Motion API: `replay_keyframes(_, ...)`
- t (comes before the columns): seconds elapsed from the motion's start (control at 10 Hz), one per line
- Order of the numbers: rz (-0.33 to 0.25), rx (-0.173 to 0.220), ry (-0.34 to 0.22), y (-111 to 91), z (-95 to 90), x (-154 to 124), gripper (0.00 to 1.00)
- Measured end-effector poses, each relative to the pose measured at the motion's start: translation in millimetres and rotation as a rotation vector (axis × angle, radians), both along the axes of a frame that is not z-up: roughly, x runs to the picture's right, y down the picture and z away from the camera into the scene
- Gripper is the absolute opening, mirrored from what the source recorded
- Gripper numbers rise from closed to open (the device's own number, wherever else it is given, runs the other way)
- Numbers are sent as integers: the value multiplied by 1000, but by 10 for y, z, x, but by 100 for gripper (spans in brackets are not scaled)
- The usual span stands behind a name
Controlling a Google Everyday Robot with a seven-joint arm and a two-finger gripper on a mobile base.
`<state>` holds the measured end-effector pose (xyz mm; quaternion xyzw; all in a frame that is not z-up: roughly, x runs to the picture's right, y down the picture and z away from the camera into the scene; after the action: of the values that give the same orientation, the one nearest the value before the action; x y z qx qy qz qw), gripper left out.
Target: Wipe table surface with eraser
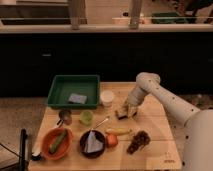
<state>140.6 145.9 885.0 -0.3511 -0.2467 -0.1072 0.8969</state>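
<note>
Dark cabinets, pale counter ledge above, speckled floor, dim warm light

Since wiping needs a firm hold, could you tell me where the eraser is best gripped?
Probably across its narrow sides, from straight above: the eraser is a small low block lying flat on the table surface. The gripper is down at it, near the white cup.

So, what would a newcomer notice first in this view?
The white arm reaching in from the picture's right, its tool at the eraser near the middle of the table surface, just right of the white cup. Then the green tray at the back left and the orange bowl at the front left.
</note>
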Motion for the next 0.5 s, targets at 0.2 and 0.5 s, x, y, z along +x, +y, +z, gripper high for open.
replay_keyframes(0.2, -25, 0, -31, 99, -132, -29, 0)
replay_keyframes(0.5, -22, -8, -8, 197, -239, 231, 0)
